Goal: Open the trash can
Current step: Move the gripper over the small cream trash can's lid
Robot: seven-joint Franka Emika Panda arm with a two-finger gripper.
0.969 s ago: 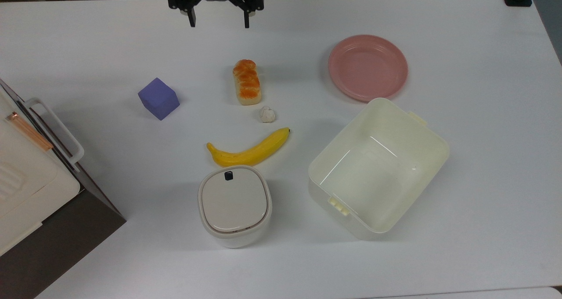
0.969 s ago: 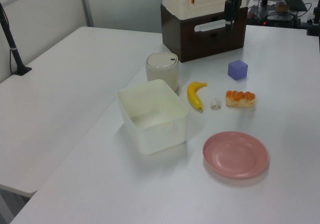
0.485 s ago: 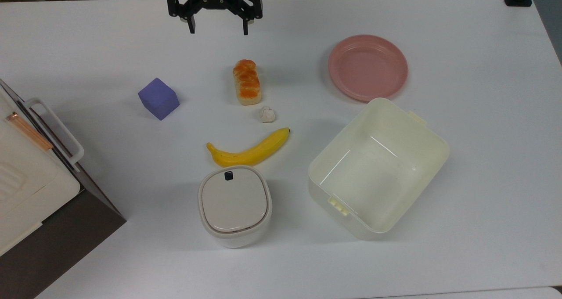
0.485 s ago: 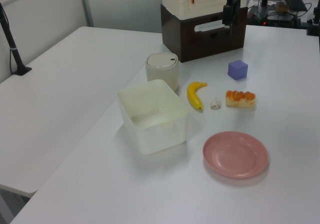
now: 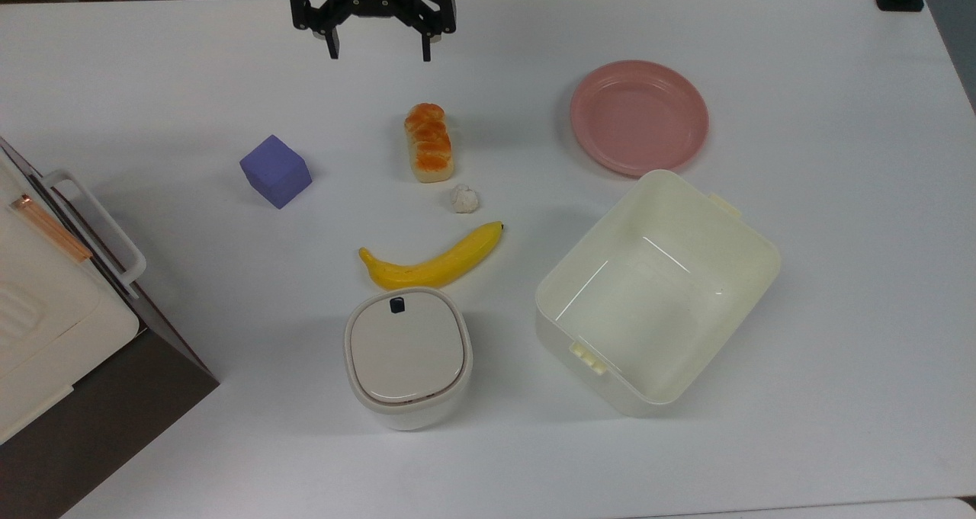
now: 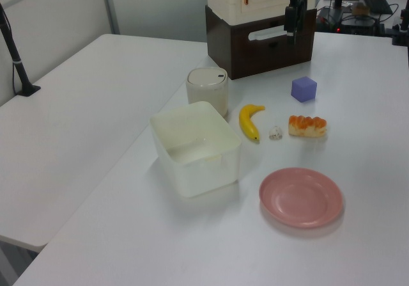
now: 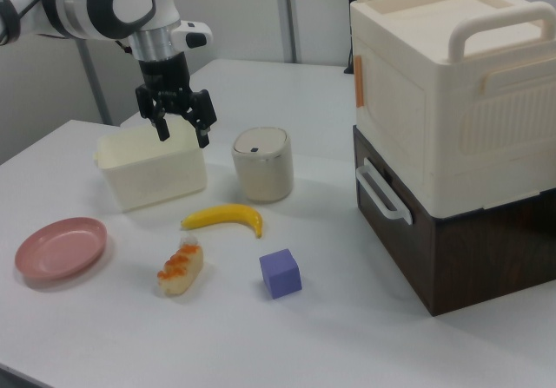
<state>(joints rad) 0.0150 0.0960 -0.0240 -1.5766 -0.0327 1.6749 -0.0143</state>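
1. Right now we hold the gripper [image 5: 377, 46] high over the far edge of the table [image 5: 823, 290], at the top of the top view, with its jaws spread wide and nothing between them.
2. We see the can [image 5: 408, 357] near the bottom of the top view, almost straight below the gripper and a touch to the top view's right; it sits well apart from us, with its lid [image 5: 406, 347] shut flat.
3. We judge the move turns on the button [image 5: 397, 304]: it sits on the lid's edge that faces the gripper, so we would come down the top view and meet it first.
4. Between us and the can lie the bread [image 5: 428, 142], a small white lump [image 5: 464, 198] and the banana [image 5: 435, 261], which lies crosswise just beside the can's near edge; we would pass above these rather than among them.
5. We have open table to the can's left in the top view, up to the cube [image 5: 276, 171] and the dark box [image 5: 91, 366]; on its right stands the tub [image 5: 657, 290], near but not touching.
6. We reckon the task is barely begun.
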